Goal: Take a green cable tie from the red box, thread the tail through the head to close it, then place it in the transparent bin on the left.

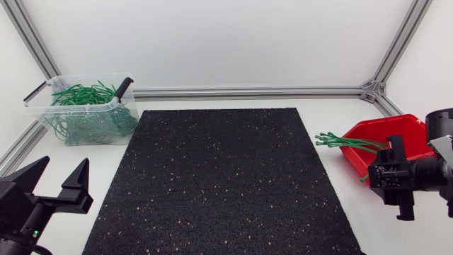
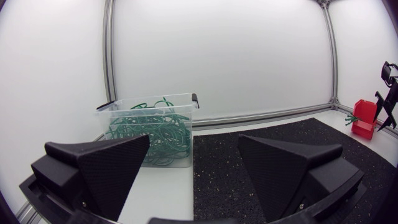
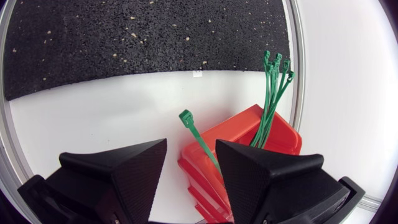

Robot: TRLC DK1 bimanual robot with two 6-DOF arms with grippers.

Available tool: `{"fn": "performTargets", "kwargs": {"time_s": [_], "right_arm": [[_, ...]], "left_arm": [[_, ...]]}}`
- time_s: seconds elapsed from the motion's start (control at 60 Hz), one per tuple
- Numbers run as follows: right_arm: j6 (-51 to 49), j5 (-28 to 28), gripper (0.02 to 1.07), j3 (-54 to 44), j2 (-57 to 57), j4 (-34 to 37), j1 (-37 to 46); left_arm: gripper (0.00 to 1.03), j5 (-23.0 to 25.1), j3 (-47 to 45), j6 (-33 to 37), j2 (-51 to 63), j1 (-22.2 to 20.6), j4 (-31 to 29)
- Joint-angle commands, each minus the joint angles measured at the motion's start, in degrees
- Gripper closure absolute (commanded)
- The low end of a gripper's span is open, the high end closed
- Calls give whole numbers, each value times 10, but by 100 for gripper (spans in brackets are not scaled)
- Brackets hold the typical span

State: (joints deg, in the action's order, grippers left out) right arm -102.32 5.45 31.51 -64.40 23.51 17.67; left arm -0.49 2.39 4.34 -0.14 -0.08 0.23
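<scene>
This looks like a robotics lab test cell. A white table (image 1: 212,103) is enclosed by plain white panels (image 1: 212,35) set in aluminium extrusion framing (image 1: 248,92). A black speckled rubber mat (image 1: 219,177) covers the work area. The left arm (image 1: 21,212) and right arm (image 1: 435,170) flank it. A red box (image 1: 396,129) and a transparent bin (image 1: 49,120) hold sorted parts.

my left gripper (image 1: 64,168) rests fingers spread beside the black mat (image 1: 219,184). the clear bin (image 1: 85,107) holds looped ties (image 1: 88,122); straight green ties (image 1: 347,142) poke from the red box (image 1: 362,160) beside my right gripper (image 1: 396,177).
</scene>
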Motion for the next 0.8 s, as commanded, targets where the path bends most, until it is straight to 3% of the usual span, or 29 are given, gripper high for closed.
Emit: {"fn": "performTargets", "kwargs": {"time_s": [0.0,0.217,0.383,0.517,0.717,0.783], "right_arm": [[-17,-9,54,-32,9,-34,-4],[-16,-9,77,-71,25,-107,-4],[-14,-11,83,-87,18,-159,-4],[-14,-9,84,-89,16,-168,-4],[-11,2,101,-82,14,-165,-4],[-2,6,101,-72,20,-146,-6]], "left_arm": [[4,1,-22,8,-6,-1,-14],[4,0,-22,8,-6,-2,-14],[4,1,-22,8,-6,-3,-14],[4,0,-22,8,-6,-5,-14],[4,0,-22,8,-6,-5,-14],[4,1,-22,8,-6,-4,-14]]}}
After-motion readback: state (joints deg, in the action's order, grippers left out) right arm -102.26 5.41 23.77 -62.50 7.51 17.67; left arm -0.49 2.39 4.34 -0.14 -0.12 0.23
